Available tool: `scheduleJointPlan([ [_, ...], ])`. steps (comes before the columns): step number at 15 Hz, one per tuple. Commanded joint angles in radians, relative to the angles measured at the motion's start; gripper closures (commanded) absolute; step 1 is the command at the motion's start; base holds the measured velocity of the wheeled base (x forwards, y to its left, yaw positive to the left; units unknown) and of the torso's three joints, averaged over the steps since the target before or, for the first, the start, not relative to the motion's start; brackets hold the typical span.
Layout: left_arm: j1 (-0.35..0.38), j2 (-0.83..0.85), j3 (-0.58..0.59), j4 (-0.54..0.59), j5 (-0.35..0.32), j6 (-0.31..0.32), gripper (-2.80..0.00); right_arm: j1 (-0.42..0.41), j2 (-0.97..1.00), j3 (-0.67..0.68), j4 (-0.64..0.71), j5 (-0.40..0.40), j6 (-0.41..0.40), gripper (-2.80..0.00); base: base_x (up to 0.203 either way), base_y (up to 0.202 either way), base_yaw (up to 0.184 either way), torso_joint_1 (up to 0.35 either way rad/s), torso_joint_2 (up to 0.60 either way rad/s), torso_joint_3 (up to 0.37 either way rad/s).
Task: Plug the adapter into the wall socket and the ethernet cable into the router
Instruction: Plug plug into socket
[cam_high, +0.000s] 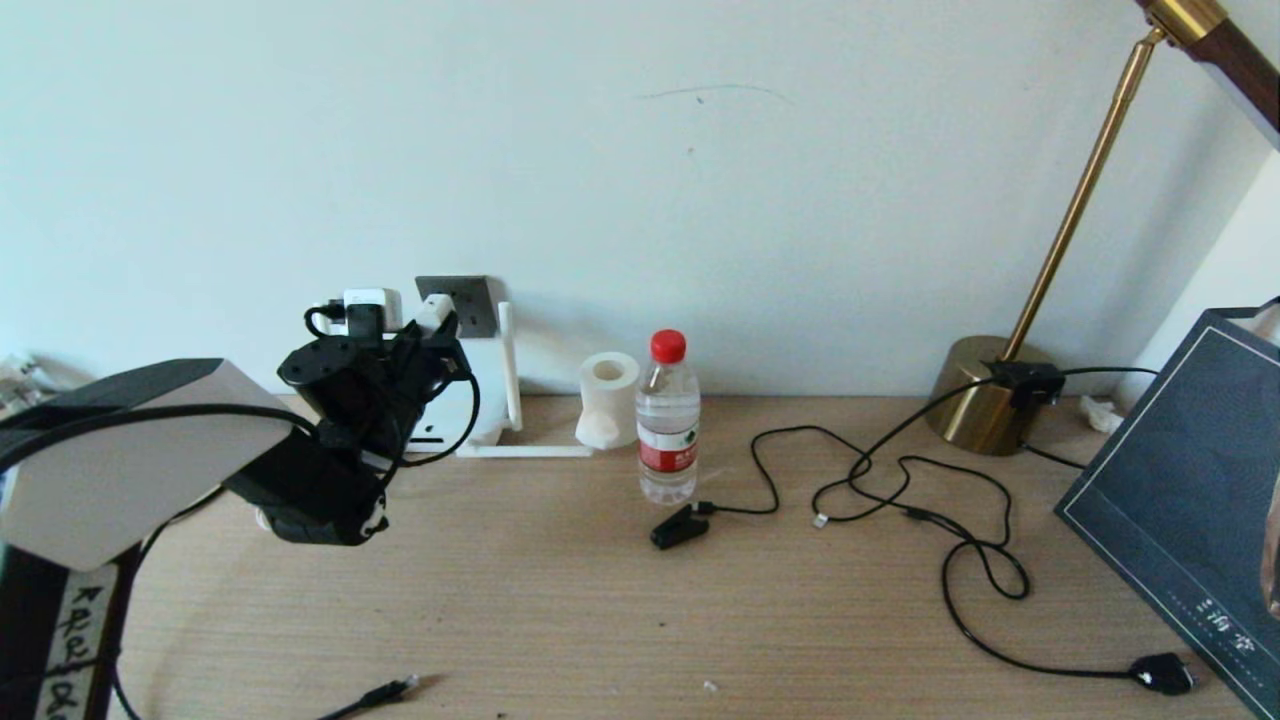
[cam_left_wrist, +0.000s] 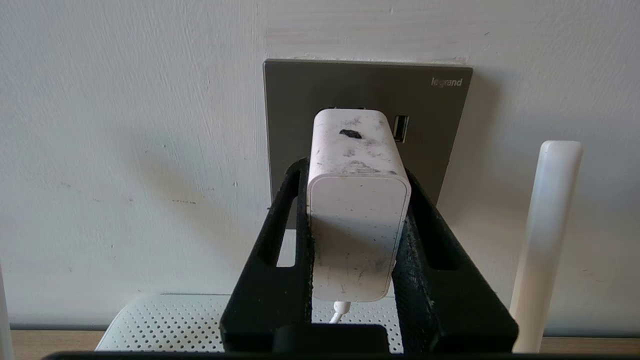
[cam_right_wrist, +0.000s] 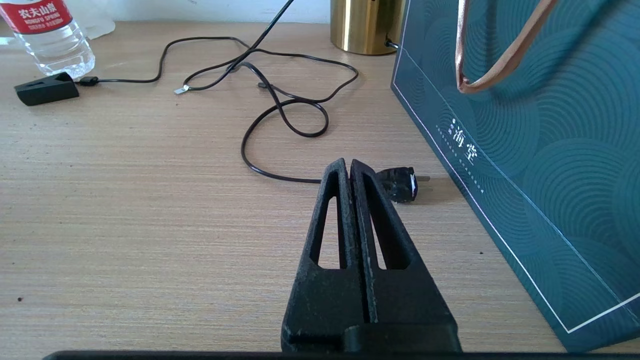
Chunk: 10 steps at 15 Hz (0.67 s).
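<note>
My left gripper (cam_high: 428, 335) is raised at the wall and shut on the white adapter (cam_high: 436, 312). In the left wrist view both black fingers (cam_left_wrist: 287, 220) press the adapter's (cam_left_wrist: 357, 200) sides. Its front end meets the dark grey wall socket (cam_left_wrist: 440, 125); the prongs are hidden. Its thin white cord hangs below. The white router (cam_left_wrist: 165, 320) lies under the gripper, with one antenna (cam_left_wrist: 547, 240) beside it. The ethernet cable's plug (cam_high: 395, 690) lies at the table's front left. My right gripper (cam_right_wrist: 350, 167) is shut on nothing, low over the table.
A water bottle (cam_high: 668, 420), a tissue roll (cam_high: 608, 398) and a black clip (cam_high: 680, 525) on thin wire sit mid-table. A brass lamp (cam_high: 990, 400) and a dark teal bag (cam_high: 1180, 490) stand at the right. A chunky black plug (cam_right_wrist: 400, 184) lies just past the right fingertips.
</note>
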Motion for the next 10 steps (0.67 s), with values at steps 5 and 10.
scheduleJointPlan([
  [5,0.000,0.008,-0.002,-0.006,0.000,-0.001,0.00,0.000,0.001,0.000,-0.001,0.000,0.000,0.00,0.000,0.000,0.000,0.000,0.00,0.000],
  [10,0.000,0.014,-0.014,-0.003,0.000,0.000,0.00,0.000,0.000,0.000,-0.001,0.000,0.000,0.00,0.000,0.000,0.000,0.000,0.00,0.000],
])
